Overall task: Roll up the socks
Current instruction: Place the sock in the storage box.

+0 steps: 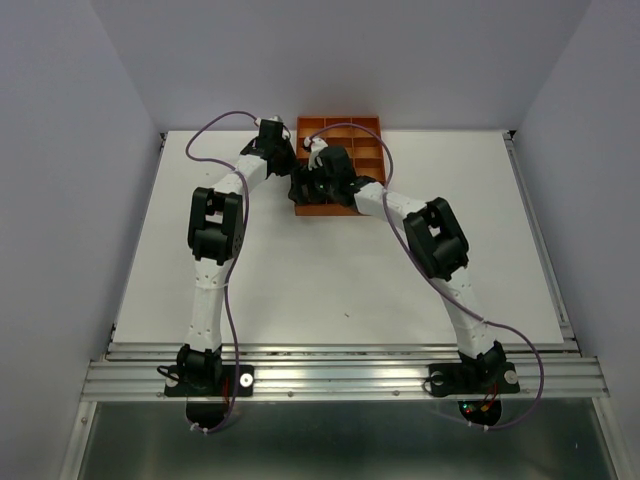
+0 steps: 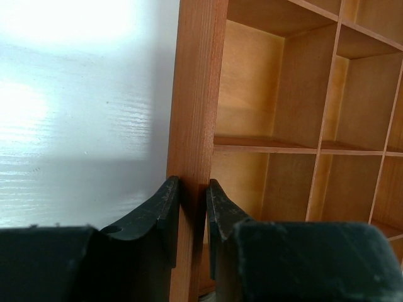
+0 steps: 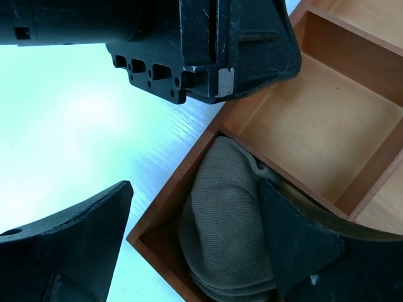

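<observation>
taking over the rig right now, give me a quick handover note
The left gripper is shut on the tray at its left wall, one finger on each side.
The right gripper is open and straddles the tray's near-left corner compartment, one finger outside the tray and one inside.
One taupe sock sits bundled in that compartment. No other sock shows in any view.
Done: that sock looks stowed.
Left: probably lift the right gripper clear and release the tray. The other socks can't be judged.
</observation>
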{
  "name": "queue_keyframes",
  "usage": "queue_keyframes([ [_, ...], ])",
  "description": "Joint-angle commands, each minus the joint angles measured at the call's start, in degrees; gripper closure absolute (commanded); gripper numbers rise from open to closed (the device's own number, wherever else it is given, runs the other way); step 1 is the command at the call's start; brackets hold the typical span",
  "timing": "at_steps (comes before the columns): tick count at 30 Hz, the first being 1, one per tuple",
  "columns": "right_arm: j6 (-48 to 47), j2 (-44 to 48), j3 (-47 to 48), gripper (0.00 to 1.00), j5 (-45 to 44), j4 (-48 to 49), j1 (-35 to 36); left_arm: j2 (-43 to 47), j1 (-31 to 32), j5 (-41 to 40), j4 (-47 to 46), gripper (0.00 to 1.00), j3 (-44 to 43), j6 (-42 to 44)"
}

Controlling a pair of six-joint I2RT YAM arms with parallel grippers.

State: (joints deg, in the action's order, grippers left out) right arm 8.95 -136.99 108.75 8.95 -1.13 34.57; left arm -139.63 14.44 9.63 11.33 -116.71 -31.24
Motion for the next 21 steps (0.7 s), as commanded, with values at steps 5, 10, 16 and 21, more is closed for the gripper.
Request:
queue_keyframes([
  [5,1.9,0.1,-5.1,0.0,9.2,4.8,-1.5,1.3,-1.0,2.3,-1.0,1.0,1.7,-3.6],
  [10,0.5,2.9,-5.3,0.0,4.8,4.5,-1.5,1.6,-1.0,2.6,-1.0,1.0,1.6,-3.6],
  [16,-0.5,7.3,-5.9,0.0,-3.7,3.4,-1.5,2.7,-0.9,1.9,-1.0,0.96,1.1,-3.3],
  [21,-1.7,10.6,-6.9,0.0,-4.3,3.4,-1.5,4.1,-0.9,0.9,-1.0,0.86,0.8,-2.9],
])
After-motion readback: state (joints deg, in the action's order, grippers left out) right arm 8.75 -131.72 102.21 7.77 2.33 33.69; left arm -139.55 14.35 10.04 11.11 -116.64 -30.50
